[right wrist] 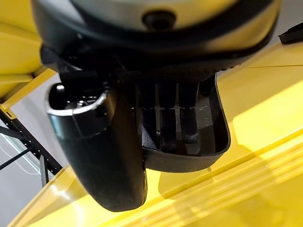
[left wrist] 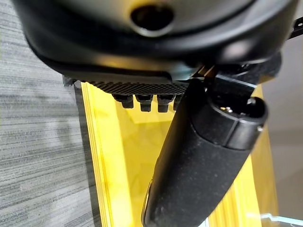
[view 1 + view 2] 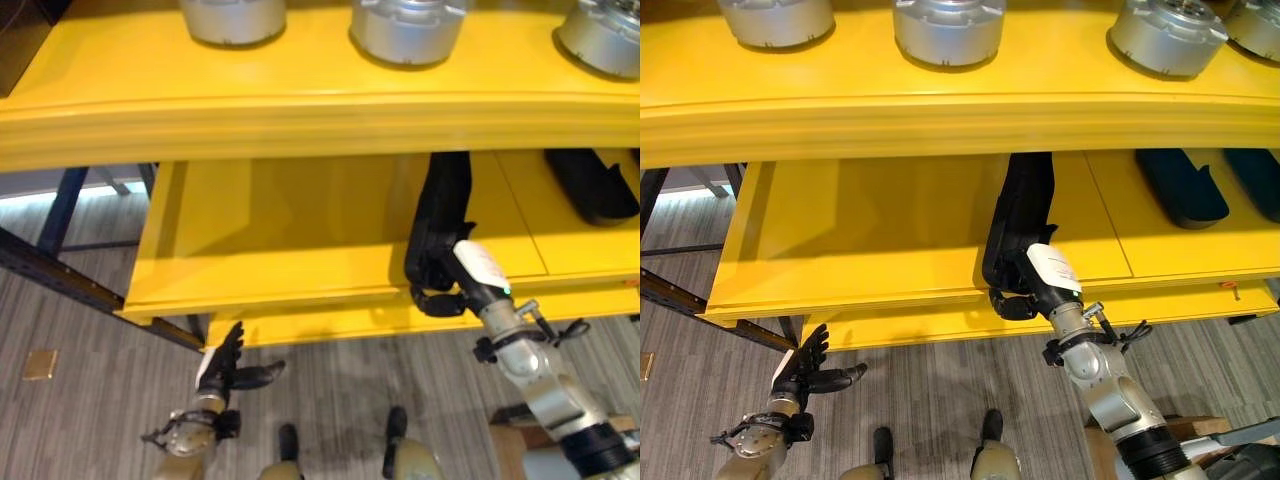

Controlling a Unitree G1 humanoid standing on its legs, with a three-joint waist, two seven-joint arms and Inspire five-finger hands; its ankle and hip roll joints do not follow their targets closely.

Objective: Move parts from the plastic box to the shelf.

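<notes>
I see the long black moulded plastic part (image 3: 1018, 225) held just above the yellow shelf's lower board (image 3: 870, 230), its near end over the front lip, my right robot hand (image 3: 1025, 290) curled around it. Letting go here risks it tipping off; open board lies left. The left robot hand (image 3: 805, 368) hangs relaxed, empty, below.

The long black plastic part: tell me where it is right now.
The long black plastic part is held just above the yellow shelf's lower board, near its front edge and right of centre, with the right hand curled round its near end.
</notes>
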